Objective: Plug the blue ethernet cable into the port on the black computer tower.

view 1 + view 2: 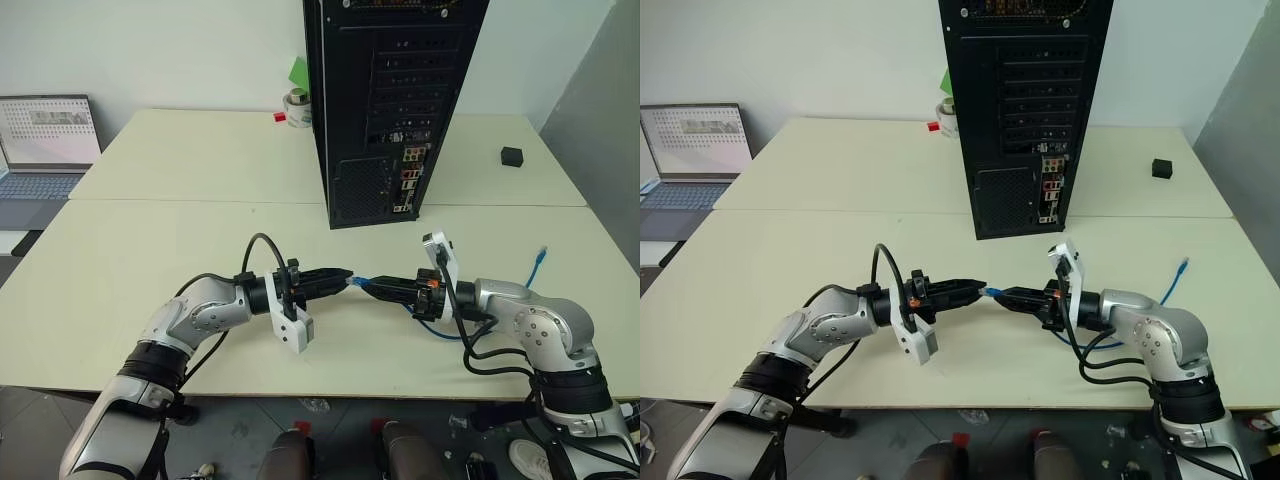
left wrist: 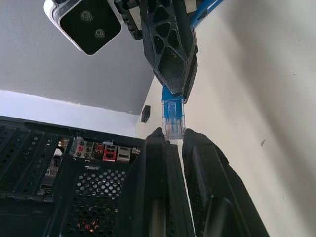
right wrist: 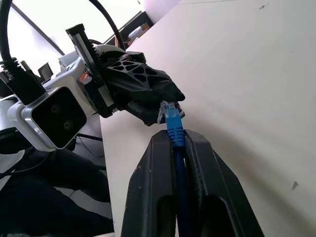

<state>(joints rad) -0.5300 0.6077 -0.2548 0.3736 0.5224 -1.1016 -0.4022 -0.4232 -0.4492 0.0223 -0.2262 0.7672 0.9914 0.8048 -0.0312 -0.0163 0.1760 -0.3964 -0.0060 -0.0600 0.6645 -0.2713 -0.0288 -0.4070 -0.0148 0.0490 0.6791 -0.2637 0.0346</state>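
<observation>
i have both arms meeting low in the centre of the head view, tips almost nose to nose above the pale cream tabletop (image 1: pixel 150 260), and the step in hand looks like a hand-over of the plug end. to do it well i judge i should keep one firm grip on the cord just behind the boot, let the other tip let go cleanly, then turn the clear plug so its contacts face the row of small coloured connectors low on the rear of the tall black metal computer tower (image 1: pixel 385 110), which stands upright at top centre of the frame, well apart from the arms. a skewed plug would jam at the port, so alignment matters more than speed. the right pincer (image 1: pixel 372 286) is closed tight on the thin bright blue ethernet cable (image 3: pixel 175 129); in its wrist view the cord runs up between the two black fingers (image 3: pixel 148 197) and the clear plug pokes out just past them. the left pincer (image 1: pixel 346 277) is also closed, its tips touching the plug's clear end in the left wrist view, pinching it as far as i can tell. the rest of the cord loops behind the right arm, and its far end (image 1: pixel 541 254) lies on the tabletop at the right of the frame. a small black cube (image 1: pixel 512 155) sits at upper right, out of the way.
</observation>
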